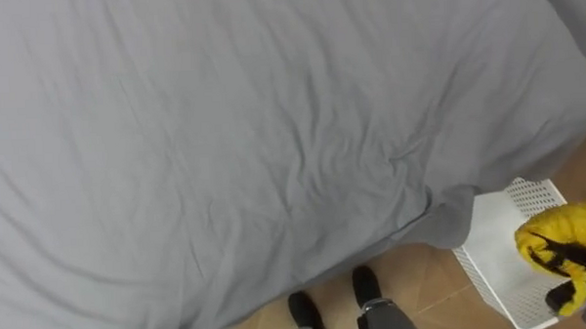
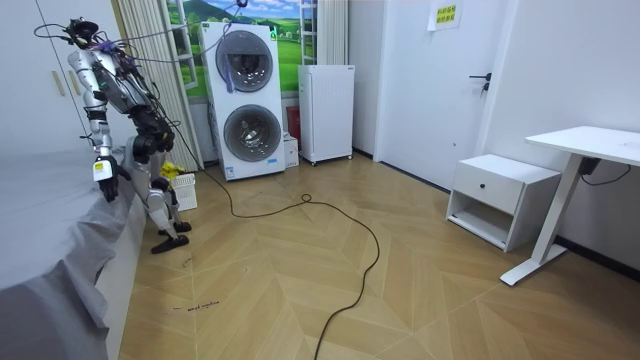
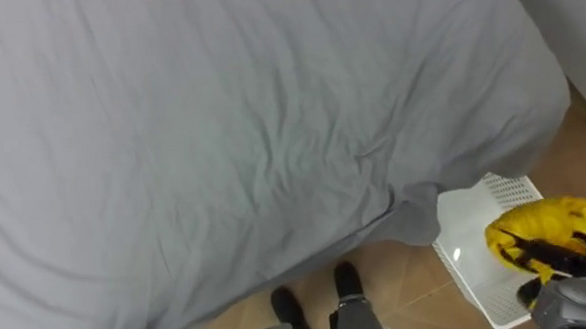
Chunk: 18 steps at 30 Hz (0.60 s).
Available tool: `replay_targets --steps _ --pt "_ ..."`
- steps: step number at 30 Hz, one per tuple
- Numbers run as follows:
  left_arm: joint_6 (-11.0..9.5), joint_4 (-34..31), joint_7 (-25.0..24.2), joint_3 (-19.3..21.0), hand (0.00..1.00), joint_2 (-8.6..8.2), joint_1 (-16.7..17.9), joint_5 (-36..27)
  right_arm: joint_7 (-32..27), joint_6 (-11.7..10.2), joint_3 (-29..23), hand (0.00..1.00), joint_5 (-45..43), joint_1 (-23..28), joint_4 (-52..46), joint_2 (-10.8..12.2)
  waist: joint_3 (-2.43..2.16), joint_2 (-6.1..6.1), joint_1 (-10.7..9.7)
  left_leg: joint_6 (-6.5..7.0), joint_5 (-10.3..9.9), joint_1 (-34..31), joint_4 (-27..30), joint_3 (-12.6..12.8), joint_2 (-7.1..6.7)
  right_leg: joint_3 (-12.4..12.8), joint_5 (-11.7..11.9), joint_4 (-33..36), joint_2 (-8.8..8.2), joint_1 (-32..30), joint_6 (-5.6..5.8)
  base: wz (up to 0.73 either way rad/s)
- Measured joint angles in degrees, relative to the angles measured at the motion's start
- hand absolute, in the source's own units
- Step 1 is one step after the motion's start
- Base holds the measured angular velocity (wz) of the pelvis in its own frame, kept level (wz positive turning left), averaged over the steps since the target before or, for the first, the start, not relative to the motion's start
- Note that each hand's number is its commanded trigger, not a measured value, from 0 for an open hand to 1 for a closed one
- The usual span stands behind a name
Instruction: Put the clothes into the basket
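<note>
A yellow garment (image 1: 572, 226) is bunched up in my right hand (image 1: 568, 269), whose dark fingers are curled round it. Hand and garment hang over the white plastic laundry basket (image 1: 493, 243) on the floor at the lower right, beside the bed's corner. The right eye view shows the same garment (image 3: 547, 222), hand (image 3: 543, 263) and basket (image 3: 465, 248). In the room view I stand against the bed's edge, with the yellow garment (image 2: 171, 171) held above the basket (image 2: 186, 191). My left hand (image 2: 107, 184) hangs low by the bed.
A bed with a wrinkled grey sheet (image 1: 233, 137) takes up most of the eye views, its cover draping down to the wooden floor (image 1: 434, 287). Stacked washing machines (image 2: 244, 100) and a white cabinet (image 2: 326, 112) stand behind me.
</note>
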Motion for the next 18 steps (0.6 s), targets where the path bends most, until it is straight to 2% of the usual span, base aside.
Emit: replay_targets --steps 9,12,18 --pt "-0.6 -0.1 0.0 0.0 0.0 0.05 -0.1 0.0 -2.1 -0.6 0.0 0.0 0.7 0.3 0.0 -0.3 0.03 -0.03 0.0 0.0 0.0 -0.3 0.2 0.0 0.05 -0.7 -0.2 0.0 -0.27 0.0 -0.02 0.05" --pt "-1.1 -0.2 0.0 0.0 0.0 0.1 -0.2 0.0 -2.3 -0.7 0.0 0.0 0.5 0.3 0.0 -0.3 0.25 -0.1 0.0 0.0 0.0 -0.9 0.9 0.0 0.15 -0.8 -0.3 0.1 -0.34 -0.1 0.06 0.06" --pt "-1.3 -0.2 0.0 -0.1 0.0 0.21 -0.4 -1.8 -2.8 -1.3 0.0 0.0 0.1 0.3 0.0 -0.4 0.34 -0.13 -0.1 0.0 0.0 -1.5 1.9 -0.1 0.25 -1.0 -0.4 0.1 -0.44 -0.2 0.08 0.02"
